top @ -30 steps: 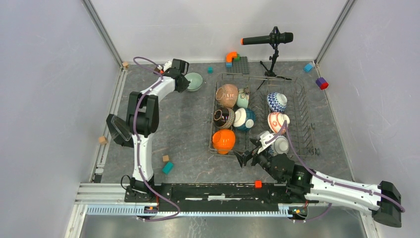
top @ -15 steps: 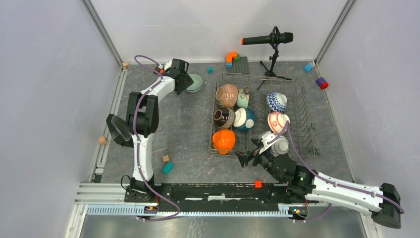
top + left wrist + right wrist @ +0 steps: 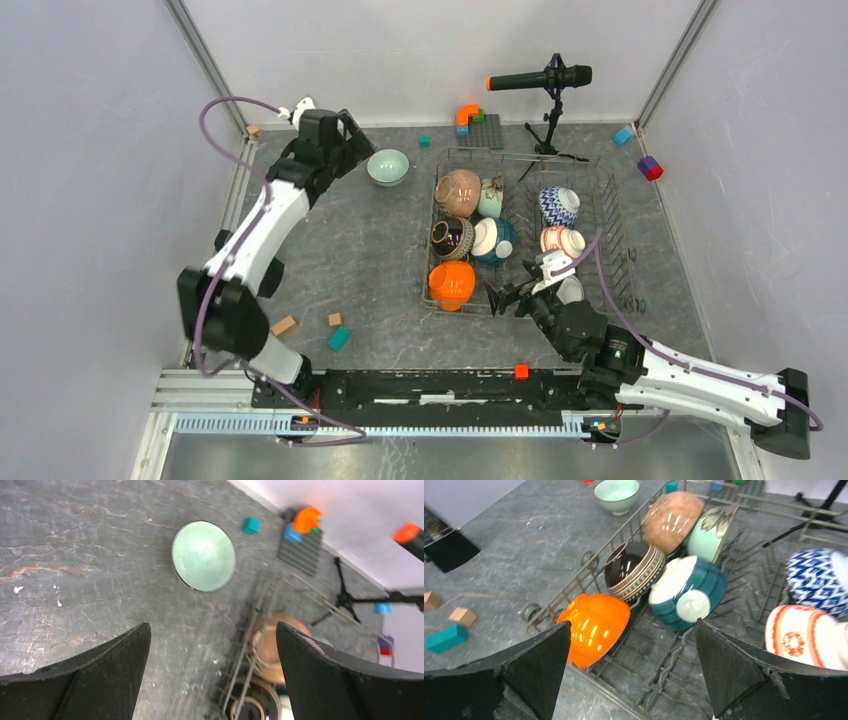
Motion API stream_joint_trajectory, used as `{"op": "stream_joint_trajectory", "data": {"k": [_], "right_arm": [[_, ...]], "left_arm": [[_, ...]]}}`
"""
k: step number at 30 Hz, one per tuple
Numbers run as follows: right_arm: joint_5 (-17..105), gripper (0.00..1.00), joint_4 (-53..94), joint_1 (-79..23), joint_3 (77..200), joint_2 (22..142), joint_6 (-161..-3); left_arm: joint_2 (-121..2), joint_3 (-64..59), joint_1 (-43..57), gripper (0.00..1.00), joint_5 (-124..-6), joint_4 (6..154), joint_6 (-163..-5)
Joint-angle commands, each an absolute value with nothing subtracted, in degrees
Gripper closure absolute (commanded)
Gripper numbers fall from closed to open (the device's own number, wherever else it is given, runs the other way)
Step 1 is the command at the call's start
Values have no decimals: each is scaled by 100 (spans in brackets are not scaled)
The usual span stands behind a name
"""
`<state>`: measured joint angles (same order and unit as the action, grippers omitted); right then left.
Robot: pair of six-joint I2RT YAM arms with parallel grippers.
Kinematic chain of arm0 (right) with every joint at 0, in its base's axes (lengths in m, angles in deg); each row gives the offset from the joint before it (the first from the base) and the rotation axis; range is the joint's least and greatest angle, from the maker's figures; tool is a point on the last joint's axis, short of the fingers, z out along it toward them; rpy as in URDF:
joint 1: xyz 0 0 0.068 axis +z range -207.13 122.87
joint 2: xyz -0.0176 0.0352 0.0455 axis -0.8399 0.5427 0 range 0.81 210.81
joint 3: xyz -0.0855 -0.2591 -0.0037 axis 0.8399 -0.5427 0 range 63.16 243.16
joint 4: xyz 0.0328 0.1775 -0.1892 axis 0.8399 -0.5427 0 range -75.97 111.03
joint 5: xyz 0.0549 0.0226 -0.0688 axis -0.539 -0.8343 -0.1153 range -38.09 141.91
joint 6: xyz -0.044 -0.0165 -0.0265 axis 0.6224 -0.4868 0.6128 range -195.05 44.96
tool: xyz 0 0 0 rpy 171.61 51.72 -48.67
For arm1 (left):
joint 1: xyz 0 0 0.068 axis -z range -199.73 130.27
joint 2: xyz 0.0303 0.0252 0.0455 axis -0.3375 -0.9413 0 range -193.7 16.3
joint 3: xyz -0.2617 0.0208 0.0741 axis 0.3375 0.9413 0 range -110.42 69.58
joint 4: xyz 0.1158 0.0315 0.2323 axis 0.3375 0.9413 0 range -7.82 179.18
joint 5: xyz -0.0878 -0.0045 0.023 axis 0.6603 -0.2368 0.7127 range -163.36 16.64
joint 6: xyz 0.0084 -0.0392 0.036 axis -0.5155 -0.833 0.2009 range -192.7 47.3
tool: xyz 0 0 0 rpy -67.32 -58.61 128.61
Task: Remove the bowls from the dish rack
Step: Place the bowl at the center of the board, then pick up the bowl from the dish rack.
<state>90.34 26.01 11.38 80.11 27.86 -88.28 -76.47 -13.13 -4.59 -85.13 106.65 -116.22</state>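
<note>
With both sets of jaws standing open and empty, the orange bowl could be knocked into the striped bowl just beside it if approached askew

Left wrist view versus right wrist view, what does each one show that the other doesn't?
Only the left wrist view shows the microphone's orange tip. Only the right wrist view shows the orange bowl, teal bowl, zigzag bowl, red-white bowl and wooden blocks. Both show the pale green bowl on the table, the brown speckled bowl and the dish rack.
</note>
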Motion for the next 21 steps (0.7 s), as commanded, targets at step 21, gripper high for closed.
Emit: {"op": "stream_joint_trajectory", "data": {"k": [21], "right_arm": [[7589,5,2380,-2258,9370,4454,-9696]], "left_arm": [[-3847,1416,1777,0,-8826,10843,-9662]]}}
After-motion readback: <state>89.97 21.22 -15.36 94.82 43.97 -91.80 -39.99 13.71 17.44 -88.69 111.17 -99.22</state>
